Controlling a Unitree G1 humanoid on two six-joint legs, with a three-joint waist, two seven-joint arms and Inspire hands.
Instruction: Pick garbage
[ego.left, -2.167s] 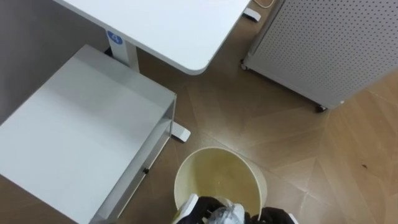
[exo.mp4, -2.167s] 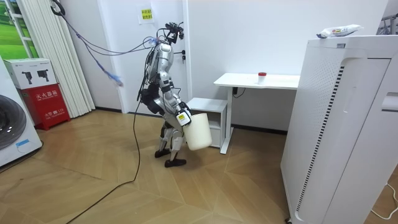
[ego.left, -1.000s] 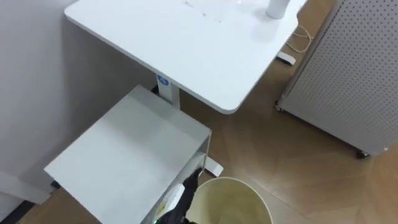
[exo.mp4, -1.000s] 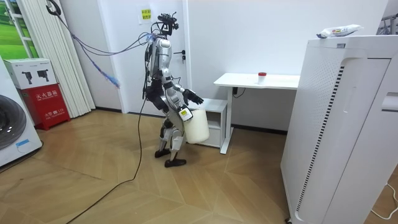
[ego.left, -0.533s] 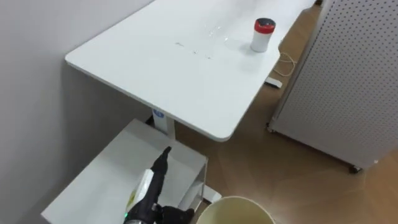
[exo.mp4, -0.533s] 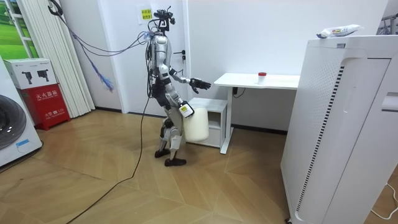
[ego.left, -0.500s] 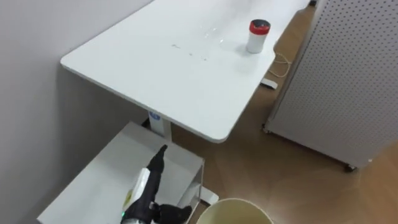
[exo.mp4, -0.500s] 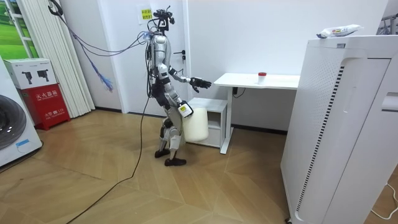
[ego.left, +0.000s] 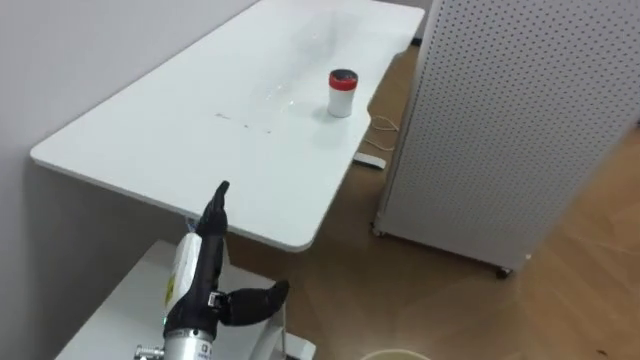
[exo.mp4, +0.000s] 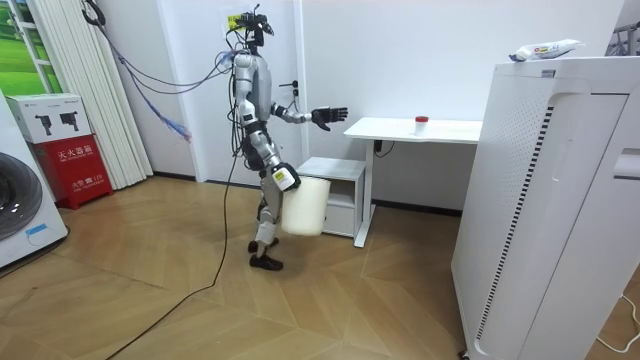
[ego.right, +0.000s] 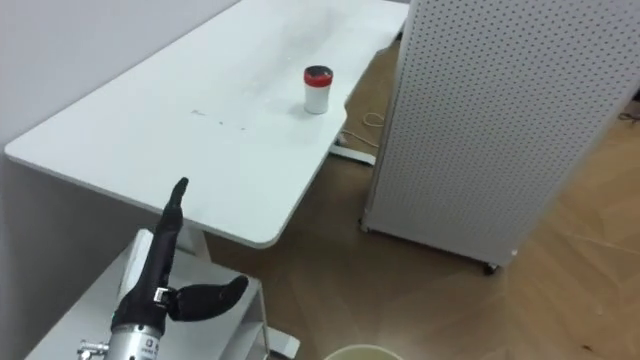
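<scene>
Evidently the garbage was the crumpled clear plastic, already dropped in the bin; the small red-capped container (ego.left: 342, 92) is standing upright toward the table's (ego.left: 150, 140) far end, well apart from my left hand (ego.left: 207, 262). That hand hangs at the table's near edge, fingers straight and thumb spread, holding nothing; I judge it is raised to reach along the tabletop. The cream bin (exo.mp4: 303, 208) hangs beside the table at my right hand (exo.mp4: 283, 181); that hand grips it, but what the bin holds, I cannot see.

bin (ego.left: 395, 355) cut by bottom edge, contents hidden
</scene>
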